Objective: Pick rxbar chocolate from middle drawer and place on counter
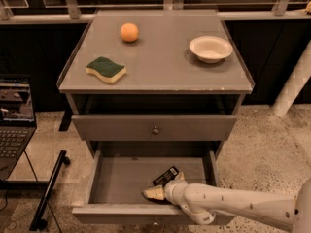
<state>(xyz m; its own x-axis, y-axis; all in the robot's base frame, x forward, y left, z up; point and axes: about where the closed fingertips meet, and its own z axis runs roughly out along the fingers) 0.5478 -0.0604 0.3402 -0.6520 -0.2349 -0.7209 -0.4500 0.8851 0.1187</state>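
Your gripper [164,186] sits low in the open middle drawer [121,178], near-right, claw spread and pinching nothing. The rxbar chocolate [166,175] lies flat on the drawer floor just beside its far finger. The counter [160,67] holds a sponge [106,69], orange [129,32] and bowl [211,48]

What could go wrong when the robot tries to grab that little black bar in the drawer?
The gripper sits in the open grey middle drawer, beside the small black wrapped bar. It might push the flat bar away, or bump the grey drawer front above when lifting.
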